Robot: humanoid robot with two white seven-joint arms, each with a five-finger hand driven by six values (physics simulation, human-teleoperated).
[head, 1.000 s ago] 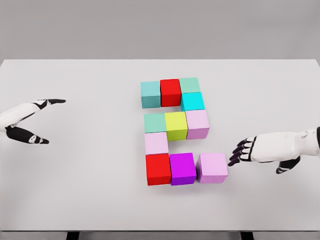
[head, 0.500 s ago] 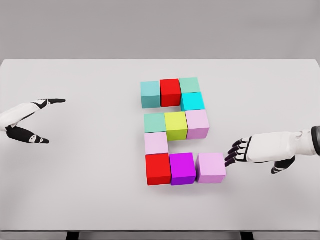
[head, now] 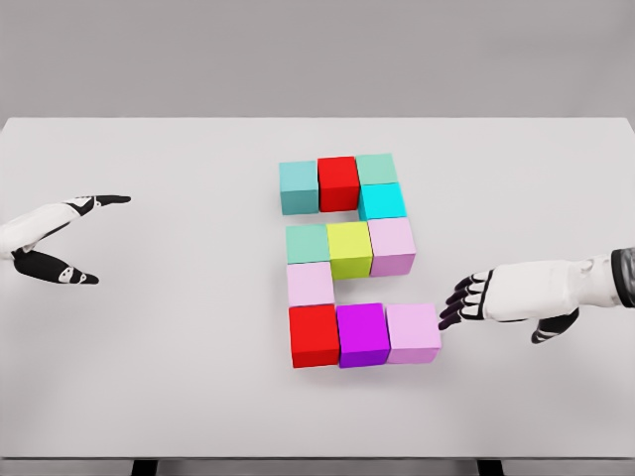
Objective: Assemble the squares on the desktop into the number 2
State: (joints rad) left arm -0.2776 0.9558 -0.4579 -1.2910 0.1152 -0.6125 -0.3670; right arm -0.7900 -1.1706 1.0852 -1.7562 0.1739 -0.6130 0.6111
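Coloured cubes form a 2 shape mid-table. The top row holds a teal cube [head: 298,187], a red cube [head: 338,182] and a green cube [head: 377,169], with a cyan cube [head: 382,201] below the last. The middle row has a mint cube [head: 308,243], a yellow-green cube [head: 349,248] and a pink cube [head: 392,246]. A pale pink cube [head: 311,284] leads down to a red cube [head: 314,335], a purple cube [head: 362,333] and a lilac cube [head: 414,332]. My right hand [head: 458,305] touches the lilac cube's right side with spread fingertips, holding nothing. My left hand [head: 79,238] rests open at the far left.
The white table [head: 169,377] reaches a front edge near the bottom of the view and a back edge against a grey wall. Bare surface lies left and right of the cube group.
My right hand slid left, pushing the lilac cube left until it closed against the purple cube. The left arm stayed still.
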